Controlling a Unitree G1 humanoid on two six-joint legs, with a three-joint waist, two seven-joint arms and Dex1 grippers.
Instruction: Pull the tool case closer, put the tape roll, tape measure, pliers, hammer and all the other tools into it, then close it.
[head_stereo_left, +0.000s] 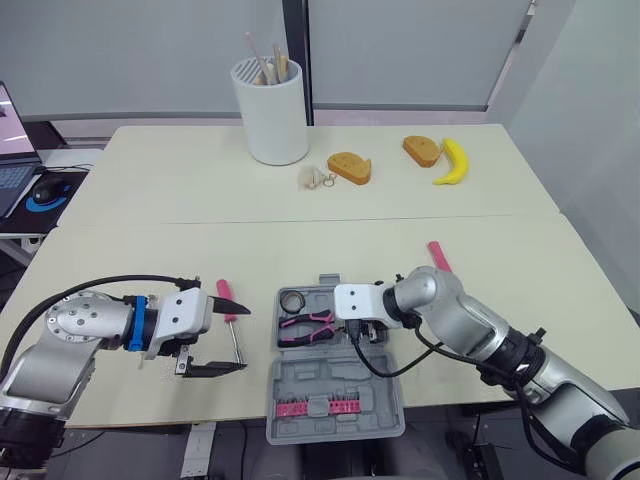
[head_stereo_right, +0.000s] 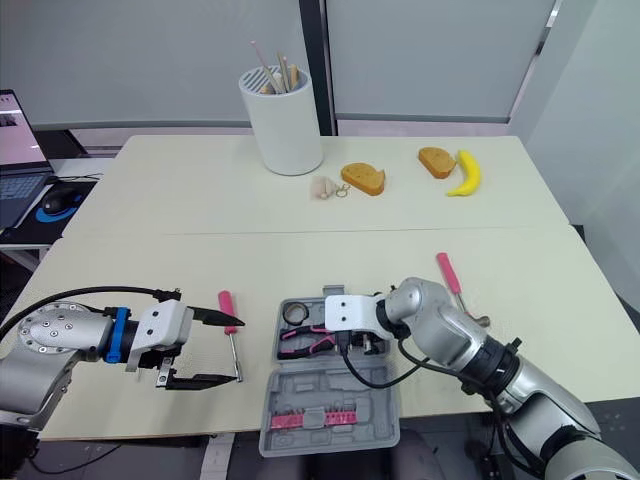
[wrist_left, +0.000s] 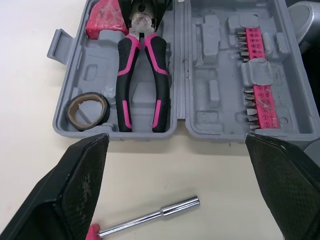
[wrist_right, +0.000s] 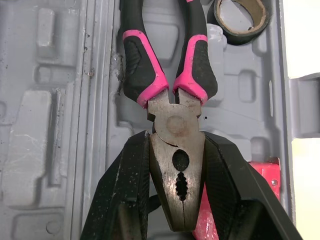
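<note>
Overhead, the right gripper (wrist_right: 177, 150) hides the pliers' (head_stereo_left: 305, 326) head.

Head pair high; wrists near case (wrist_left: 210, 92)

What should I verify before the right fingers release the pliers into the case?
1. Tool case open with its lid flat: ok.
2. Right gripper shut on the head of the pliers: ok.
3. Pliers handles down in the tray: ok. Head fully seated: cannot tell.
4. Tape roll in the case beside the pliers: ok.
5. Left gripper open above the pink-handled driver on the table: ok.
6. All tools packed: not ok. The driver and a second pink-handled tool lie outside the case.
</note>
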